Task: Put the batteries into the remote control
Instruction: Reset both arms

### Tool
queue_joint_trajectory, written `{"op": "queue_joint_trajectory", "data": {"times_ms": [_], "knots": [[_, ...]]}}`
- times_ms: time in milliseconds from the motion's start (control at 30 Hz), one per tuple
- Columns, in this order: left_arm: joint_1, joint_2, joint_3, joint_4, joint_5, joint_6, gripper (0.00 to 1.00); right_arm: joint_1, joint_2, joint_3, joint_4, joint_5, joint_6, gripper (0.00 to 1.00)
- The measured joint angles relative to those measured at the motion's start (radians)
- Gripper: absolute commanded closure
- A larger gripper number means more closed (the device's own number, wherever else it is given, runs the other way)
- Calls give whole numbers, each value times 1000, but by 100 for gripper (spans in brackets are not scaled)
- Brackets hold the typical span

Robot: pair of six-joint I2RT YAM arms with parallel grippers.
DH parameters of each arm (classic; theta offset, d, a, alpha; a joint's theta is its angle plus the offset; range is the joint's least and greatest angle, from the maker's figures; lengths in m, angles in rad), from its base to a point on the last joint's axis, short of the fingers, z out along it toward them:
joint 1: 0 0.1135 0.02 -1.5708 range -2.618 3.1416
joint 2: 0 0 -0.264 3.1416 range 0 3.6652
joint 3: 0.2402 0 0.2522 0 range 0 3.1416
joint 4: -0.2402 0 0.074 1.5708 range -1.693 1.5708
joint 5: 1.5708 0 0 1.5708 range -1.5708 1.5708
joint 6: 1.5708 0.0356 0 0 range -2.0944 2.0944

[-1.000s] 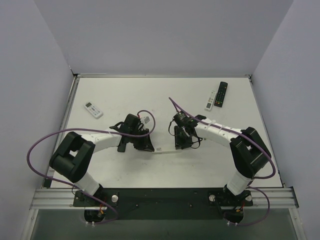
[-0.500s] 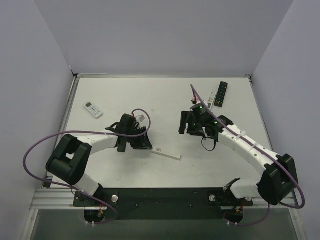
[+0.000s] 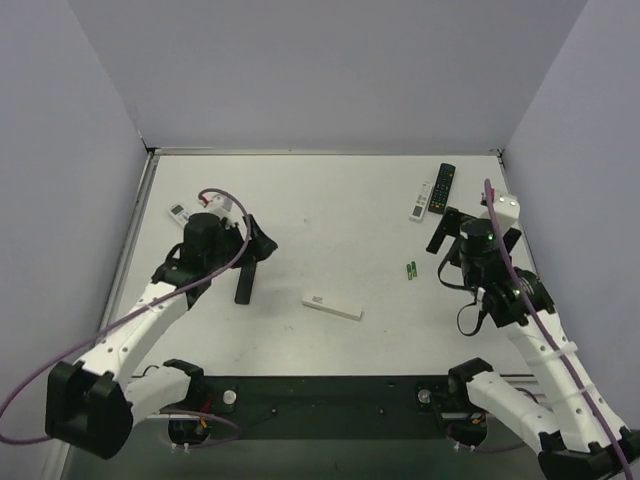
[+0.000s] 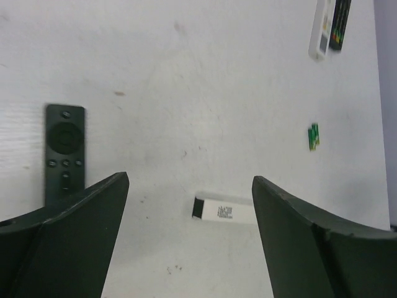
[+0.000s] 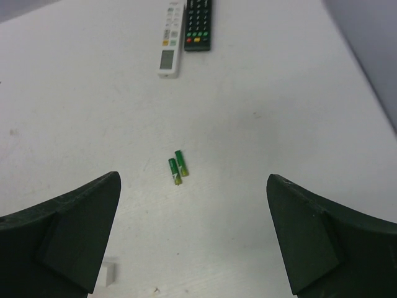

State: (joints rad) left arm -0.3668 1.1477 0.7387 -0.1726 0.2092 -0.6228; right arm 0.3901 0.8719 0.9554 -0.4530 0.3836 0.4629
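— Starting at the left edge?
— Small white remote (image 3: 180, 212) at the far left, partly hidden behind the left arm. Just right of it, the left gripper (image 4: 190, 180), raised over the table (image 3: 330, 190), spread wide and holding nothing.
— Under that gripper?
— Slim black remote (image 4: 64, 152), face up, its near end hidden behind one finger in the wrist view.
— Further right?
— Near the middle of the table and a little nearer, a slim white remote (image 3: 332, 307), lying flat with a label showing, apart from everything else.
— And the cells?
— Two green batteries (image 5: 178, 167), close side by side, loose on the table right of centre. Well apart from every remote, touched by neither arm.
— Beyond them?
— At the far right, a white remote with a screen (image 5: 169, 43) and a black button remote (image 5: 198, 22), lying side by side.
— Last tool?
— Just right of the batteries, the right gripper (image 5: 192, 180), spread wide as well, gripping nothing.
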Motion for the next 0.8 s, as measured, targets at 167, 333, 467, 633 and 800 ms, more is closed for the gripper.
{"op": "queue_joint_trajectory", "data": {"times_ms": [167, 333, 467, 633, 800], "knots": [[47, -271, 75, -95, -277, 45, 3, -5, -154, 35, -32, 156, -69, 0], [47, -527, 112, -62, -495, 146, 2, -5, -232, 120, -22, 257, -154, 0], [47, -673, 121, 17, -592, 251, 3, -11, -238, 144, -8, 283, -197, 0], [47, -705, 180, 56, -674, 356, 3, -11, -232, 145, 2, 286, -235, 0], [47, -709, 190, 61, -711, 415, 3, -11, -226, 146, 17, 286, -257, 0]]}}
